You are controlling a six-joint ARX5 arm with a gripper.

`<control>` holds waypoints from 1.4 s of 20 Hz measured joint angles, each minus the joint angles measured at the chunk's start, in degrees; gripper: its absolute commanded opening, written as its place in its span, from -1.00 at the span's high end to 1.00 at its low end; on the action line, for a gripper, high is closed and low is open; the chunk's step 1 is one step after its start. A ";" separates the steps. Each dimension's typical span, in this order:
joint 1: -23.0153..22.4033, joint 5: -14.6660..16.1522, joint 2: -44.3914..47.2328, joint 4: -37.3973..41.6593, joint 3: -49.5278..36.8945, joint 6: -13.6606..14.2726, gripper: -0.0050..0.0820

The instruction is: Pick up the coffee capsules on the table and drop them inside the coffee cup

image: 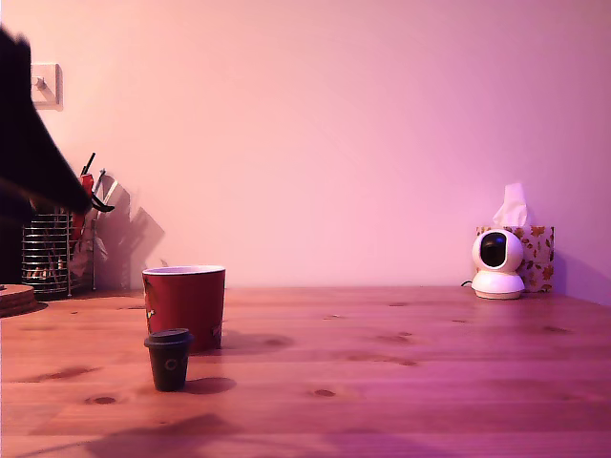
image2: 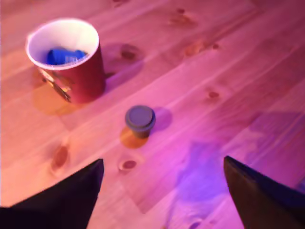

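Observation:
A dark red coffee cup (image: 184,305) with a pale rim stands on the wooden table at the exterior view's left. The wrist view looks down into the cup (image2: 76,71) and shows a blue capsule (image2: 64,55) lying inside. A dark grey-black small lidded cup stands upright on the table just in front of the larger cup; it appears from above as a round grey lid (image2: 140,119). My gripper (image2: 162,191) hovers above the table, open, its two dark fingers (image2: 62,200) spread wide with nothing between them. Only a dark part of the arm (image: 33,143) shows at the exterior view's upper left.
A wire mesh utensil holder (image: 48,253) with tools stands at the back left. A white round camera (image: 497,264) and a tissue box (image: 530,253) sit at the back right. A wall switch (image: 45,84) is at upper left.

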 measured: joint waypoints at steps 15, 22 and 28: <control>0.00 5.40 0.48 13.88 -7.32 6.03 -0.79; 2.71 6.01 9.81 18.51 -7.32 9.62 -0.79; 7.28 11.21 16.02 24.35 -7.34 13.25 -0.79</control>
